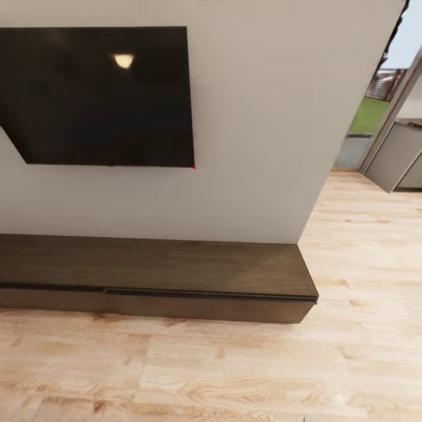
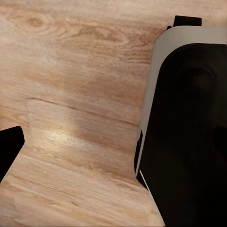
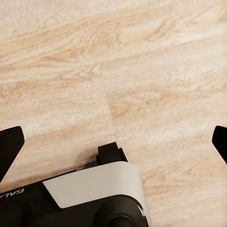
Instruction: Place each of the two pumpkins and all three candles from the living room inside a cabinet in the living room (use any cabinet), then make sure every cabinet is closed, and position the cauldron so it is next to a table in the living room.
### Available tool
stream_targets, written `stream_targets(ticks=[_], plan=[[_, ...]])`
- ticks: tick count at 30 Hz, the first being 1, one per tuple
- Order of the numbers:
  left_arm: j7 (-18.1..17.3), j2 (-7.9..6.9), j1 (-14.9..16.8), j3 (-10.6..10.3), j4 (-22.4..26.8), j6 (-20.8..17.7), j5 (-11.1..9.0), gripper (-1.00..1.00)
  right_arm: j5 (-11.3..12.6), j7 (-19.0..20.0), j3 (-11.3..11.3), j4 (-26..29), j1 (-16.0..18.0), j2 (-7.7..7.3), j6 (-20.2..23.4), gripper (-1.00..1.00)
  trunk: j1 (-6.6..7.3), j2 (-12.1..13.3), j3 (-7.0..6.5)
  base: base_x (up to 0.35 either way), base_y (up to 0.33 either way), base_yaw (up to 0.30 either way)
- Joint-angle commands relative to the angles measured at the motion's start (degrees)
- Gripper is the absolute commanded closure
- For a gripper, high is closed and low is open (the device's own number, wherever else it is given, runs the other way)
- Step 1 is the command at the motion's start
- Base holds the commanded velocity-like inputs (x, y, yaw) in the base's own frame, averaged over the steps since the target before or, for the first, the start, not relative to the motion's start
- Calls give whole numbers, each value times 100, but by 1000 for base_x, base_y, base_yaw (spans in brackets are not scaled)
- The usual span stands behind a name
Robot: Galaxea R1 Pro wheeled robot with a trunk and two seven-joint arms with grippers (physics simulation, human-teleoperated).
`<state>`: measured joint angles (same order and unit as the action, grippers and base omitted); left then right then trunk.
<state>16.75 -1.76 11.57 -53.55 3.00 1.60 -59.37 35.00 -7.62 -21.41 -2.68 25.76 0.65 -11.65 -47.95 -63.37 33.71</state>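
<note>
The cabinet [image 1: 176,269] is a long, low, dark brown wood unit against the pale living room wall, and its drawer fronts [image 1: 205,306] sit flush and shut. Nothing rests on its top. My left gripper [image 2: 116,144] hangs over the plank floor beside the robot's base [image 2: 189,132]; one black fingertip [image 2: 10,149] shows far out at the picture's edge, and nothing is held. My right gripper [image 3: 116,144] is open wide over bare floor, with its fingertips [image 3: 9,146] at both edges of the picture and nothing between them.
A black wall-mounted TV [image 1: 99,94] hangs above the cabinet. The wall ends at a corner [image 1: 299,240] by the cabinet's right end. Beyond it the light wood floor [image 1: 363,264] runs to a doorway [image 1: 369,117] and grey units [image 1: 401,158].
</note>
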Motion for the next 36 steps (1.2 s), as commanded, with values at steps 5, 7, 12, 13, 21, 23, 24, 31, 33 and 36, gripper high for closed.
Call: stream_targets(ticks=[5,7,12,13,21,23,24,31,33,36], plan=[[31,70,-5,-103,16,7,-57,-100,41,-3,-48,-22,8,5,-31,-100,110,199,-86,0,0,0],[31,72,-5,-115,16,1,-57,-100,42,-3,-48,-22,8,5,-32,-100,154,279,-122,0,0,0],[30,92,-6,-138,16,-1,-57,-100,41,-3,-48,-22,8,5,-31,-100,264,480,-211,0,0,0],[30,94,-6,-141,16,-3,-57,-100,41,-3,-48,-22,8,5,-31,-100,286,520,-229,0,0,0],[30,169,-8,-152,16,-12,-57,-100,41,-3,-48,-22,8,5,-31,-100,462,841,-373,0,0,0],[30,180,-9,-153,16,-15,-57,-100,42,-3,-48,-22,8,5,-31,-100,506,921,-409,0,0,0],[30,185,-9,-154,16,-17,-54,-100,42,-3,-48,-22,8,5,-31,-100,528,961,-427,0,0,0],[30,210,-12,-151,16,-41,190,-100,42,-3,-48,-22,8,5,-31,-100,681,1242,-553,0,0,0],[30,211,-12,-153,16,-52,215,-100,40,-3,-48,-22,8,5,-31,-100,725,1322,-588,0,0,0],[30,206,-19,-149,16,-63,224,-100,41,-3,-48,-22,8,5,-31,-100,791,1442,-642,0,0,0]])
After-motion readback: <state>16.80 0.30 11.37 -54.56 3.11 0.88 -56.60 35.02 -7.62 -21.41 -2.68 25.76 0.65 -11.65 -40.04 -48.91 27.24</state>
